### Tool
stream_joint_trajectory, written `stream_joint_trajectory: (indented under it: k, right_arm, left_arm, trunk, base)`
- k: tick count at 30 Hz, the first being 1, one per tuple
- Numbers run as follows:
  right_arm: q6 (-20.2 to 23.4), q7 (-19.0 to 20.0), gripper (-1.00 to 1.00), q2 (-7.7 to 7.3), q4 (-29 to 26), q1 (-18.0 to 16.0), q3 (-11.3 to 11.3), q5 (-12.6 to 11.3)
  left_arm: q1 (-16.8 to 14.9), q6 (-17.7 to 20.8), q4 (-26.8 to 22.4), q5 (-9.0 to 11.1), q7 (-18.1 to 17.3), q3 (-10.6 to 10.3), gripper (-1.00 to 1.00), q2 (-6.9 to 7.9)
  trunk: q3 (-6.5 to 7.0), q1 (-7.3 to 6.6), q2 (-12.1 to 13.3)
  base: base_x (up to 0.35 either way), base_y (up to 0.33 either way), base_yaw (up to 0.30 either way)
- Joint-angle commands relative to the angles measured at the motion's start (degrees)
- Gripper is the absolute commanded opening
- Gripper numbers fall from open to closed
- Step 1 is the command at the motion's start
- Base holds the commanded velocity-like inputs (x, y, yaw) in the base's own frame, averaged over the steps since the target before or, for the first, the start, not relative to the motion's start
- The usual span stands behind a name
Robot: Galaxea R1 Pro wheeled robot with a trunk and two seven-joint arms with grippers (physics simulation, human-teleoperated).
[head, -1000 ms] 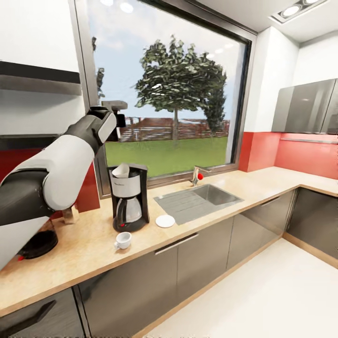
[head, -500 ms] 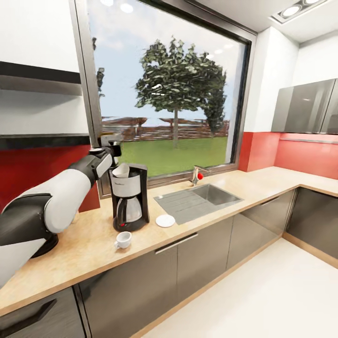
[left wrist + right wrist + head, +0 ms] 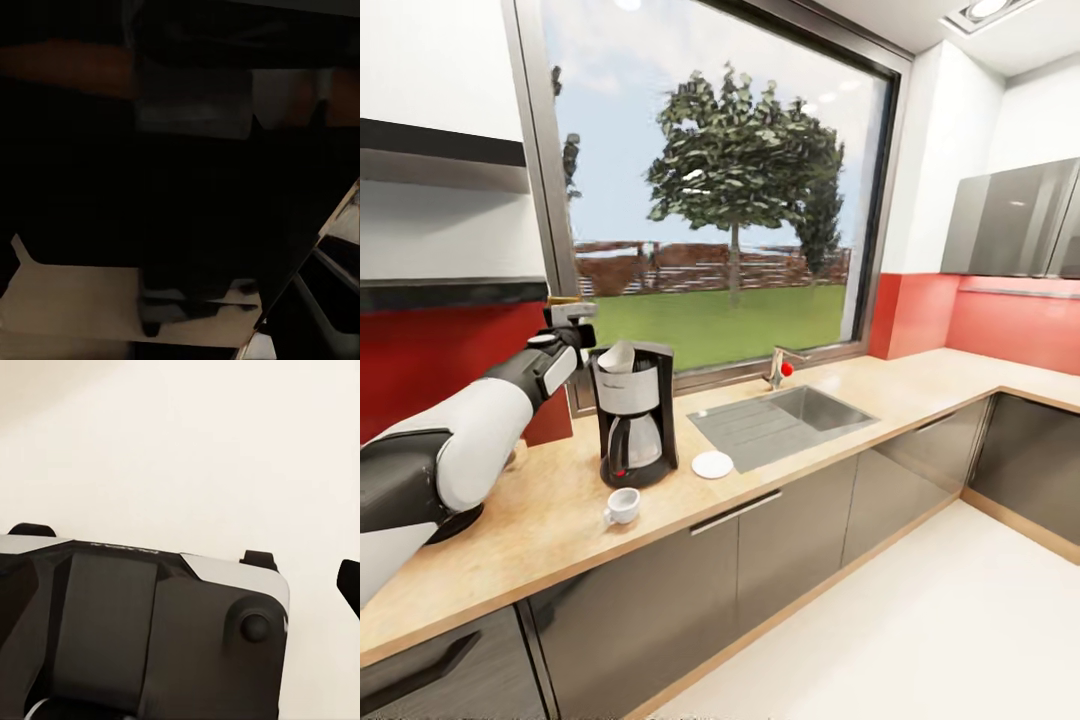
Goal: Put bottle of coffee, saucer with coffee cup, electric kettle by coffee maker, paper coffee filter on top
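Change: left claw has descended from window height to beside the coffee maker.
Left claw: grip state indeterminable.
Right claw: indeterminable.
Filter: paper coffee filter atop maker.
Surface: coffee cup, saucer apart.

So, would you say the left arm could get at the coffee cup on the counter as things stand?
Probably yes: the coffee cup stands alone near the countertop's front edge, nothing above it; the left gripper is up beside the coffee maker.

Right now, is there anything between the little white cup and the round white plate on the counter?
No. In the head view, only bare light-wood countertop lies between the coffee cup and the saucer.
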Motion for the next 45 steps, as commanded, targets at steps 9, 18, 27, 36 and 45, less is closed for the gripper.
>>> stream_joint_trajectory:
  k: [9,18,27,36,45]
  right_arm:
    - [-0.2,0.1,1.0,0.0,0.13,-0.08,0.1,0.14]
    - [-0.31,0.1,1.0,0.0,0.13,-0.08,0.1,0.22]
    - [0.22,0.1,1.0,-0.1,0.05,-0.08,0.03,0.23]
    - [-0.27,0.1,1.0,-0.33,0.04,-0.06,0.01,0.17]
    - [-0.4,0.1,1.0,-0.52,0.04,-0.05,0.01,0.35]
  left_arm:
    - [5.16,-6.62,1.08,0.17,-0.05,0.42,-1.0,2.1]
    - [9.77,-16.26,7.73,1.43,0.02,0.61,-1.0,3.94]
    - [15.83,-19.07,8.1,9.3,-0.05,0.62,-1.0,5.82]
    - [17.62,-21.84,8.07,9.04,0.03,0.43,-1.0,5.7]
    - [17.77,-21.98,8.11,9.04,0.04,0.4,-1.0,4.96]
  trunk:
    - [-0.87,0.02,-0.05]
    - [-1.7,0.02,-0.05]
    - [-2.49,0.02,-0.05]
    - [-3.33,0.02,-0.05]
    - [-4.17,0.02,-0.05]
  base:
    - [0.0,0.0,0.0]
    - [0.0,0.0,0.011]
    - [0.0,0.0,0.121]
    - [0.0,0.0,0.005]
    - [0.114,0.0,0.0]
